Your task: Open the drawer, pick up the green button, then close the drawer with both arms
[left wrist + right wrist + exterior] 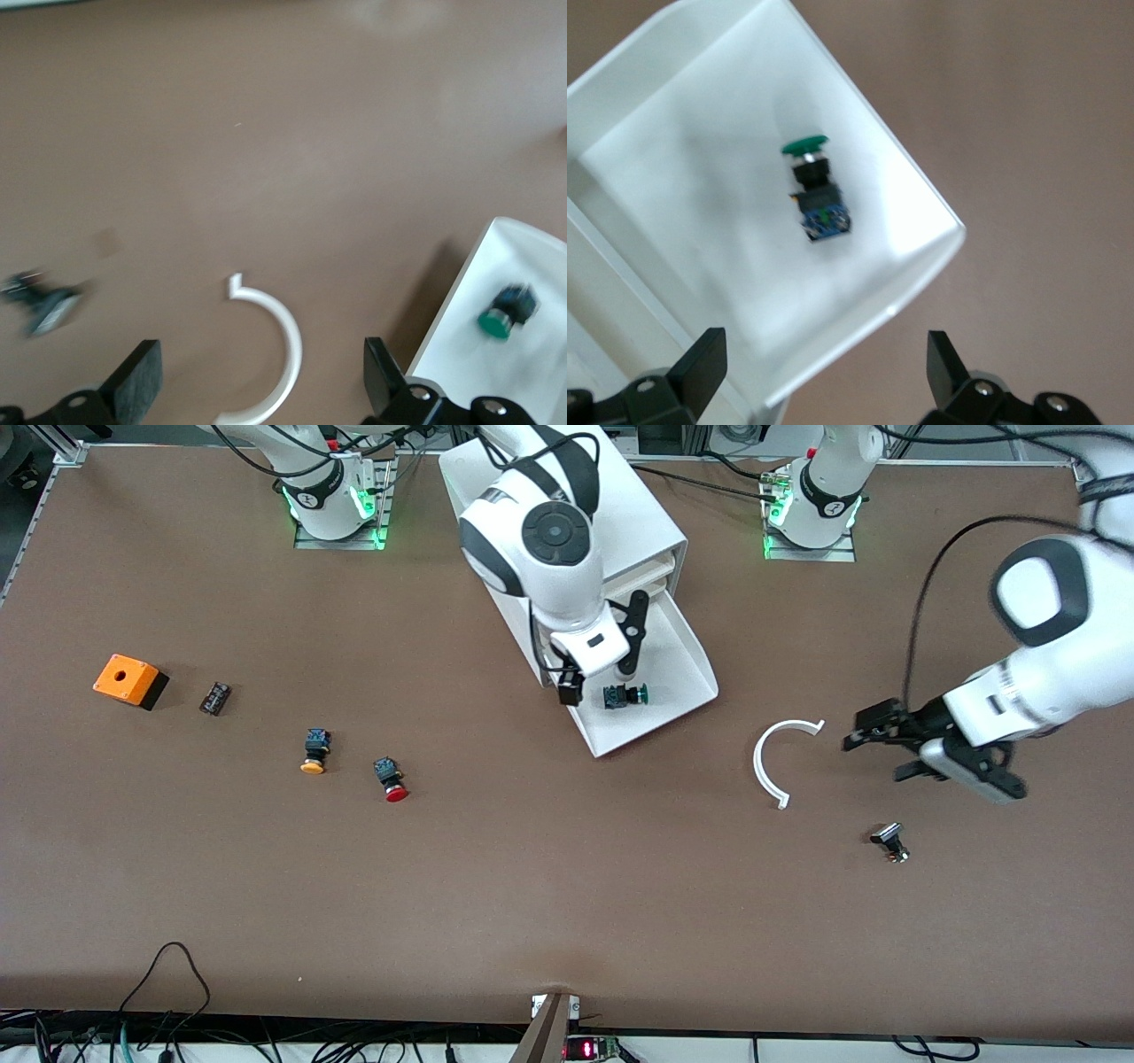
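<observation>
- The small push button with a round green cap and a dark blue-black body (625, 695) lies on its side on the floor of the wide shallow white drawer tray (687, 657). It has room around it and touches no wall, so a grasp from above looks free, as I judge it.
- That drawer is the lowest one of the big white box cabinet (651, 518) and stands pulled out toward the front camera. This is why the button is exposed at all; the two cream-fronted drawers above it look shut.
- The right arm's black two-finger hand (601, 654) hangs over the open drawer, just above the button, released and spread wide with nothing between its fingers. The right wrist view looks straight down on the button, which suggests the hand is lined up to come down and take it.
- The left arm's black hand (886, 731) hovers high over the brown table toward the left arm's end, well apart from the drawer. It is also released and empty. I take it to be waiting for the closing step.
- A thin white C-shaped plastic piece (772, 757) lies flat on the table between the drawer and the left hand.
- A small dark part with a pale tip (889, 841) lies nearer the front camera than the left hand.
- Toward the right arm's end lie a red-capped button (392, 779), a yellow-capped button (314, 751), a small dark block (214, 698) and an orange box with a hole in its top (129, 680), none of them wanted here.
</observation>
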Tool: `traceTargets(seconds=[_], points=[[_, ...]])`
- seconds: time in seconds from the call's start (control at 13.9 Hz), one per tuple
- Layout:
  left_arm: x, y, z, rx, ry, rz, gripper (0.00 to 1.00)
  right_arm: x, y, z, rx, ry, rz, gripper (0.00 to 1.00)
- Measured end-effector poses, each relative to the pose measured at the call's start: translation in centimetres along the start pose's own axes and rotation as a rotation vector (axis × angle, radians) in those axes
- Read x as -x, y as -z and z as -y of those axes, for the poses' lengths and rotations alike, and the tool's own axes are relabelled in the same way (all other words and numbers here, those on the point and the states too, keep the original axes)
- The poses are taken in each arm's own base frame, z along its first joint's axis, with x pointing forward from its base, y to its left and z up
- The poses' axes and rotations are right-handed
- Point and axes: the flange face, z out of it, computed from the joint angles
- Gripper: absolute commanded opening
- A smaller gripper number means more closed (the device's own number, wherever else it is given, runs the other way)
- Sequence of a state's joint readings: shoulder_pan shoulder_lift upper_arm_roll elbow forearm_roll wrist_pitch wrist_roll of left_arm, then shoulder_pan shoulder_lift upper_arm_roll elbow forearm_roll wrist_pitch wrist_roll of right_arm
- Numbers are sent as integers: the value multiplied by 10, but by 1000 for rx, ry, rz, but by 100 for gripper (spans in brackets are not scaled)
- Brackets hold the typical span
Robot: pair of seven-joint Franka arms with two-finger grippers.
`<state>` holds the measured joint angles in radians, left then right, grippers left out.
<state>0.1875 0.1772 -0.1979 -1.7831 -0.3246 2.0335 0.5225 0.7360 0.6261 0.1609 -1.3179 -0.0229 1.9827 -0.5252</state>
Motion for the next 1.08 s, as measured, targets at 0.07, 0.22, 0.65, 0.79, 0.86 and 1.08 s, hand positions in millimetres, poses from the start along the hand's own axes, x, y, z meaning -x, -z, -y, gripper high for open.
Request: traceTargets(seconds=[0.07,0.22,0.65,0.79,0.86,1.08], points=[[0,25,-1,-39,-23,24,100,-8,-13,8,2,15,-7,100],[3,62,-4,-109,-22,80,100,-16,-40,11,3,26,-16,100],[7,90,-31,-317,148,202,100,-23,-84,21,18,72,24,100],[2,85,-44,-343,183,202,100,-22,-95,20,26,88,45,100],[2,85,-45,-344,187,201,100,-22,-103,22,30,99,60,100],[6,88,-34,-347,215,200,100,-28,-118,32,39,124,64,100]])
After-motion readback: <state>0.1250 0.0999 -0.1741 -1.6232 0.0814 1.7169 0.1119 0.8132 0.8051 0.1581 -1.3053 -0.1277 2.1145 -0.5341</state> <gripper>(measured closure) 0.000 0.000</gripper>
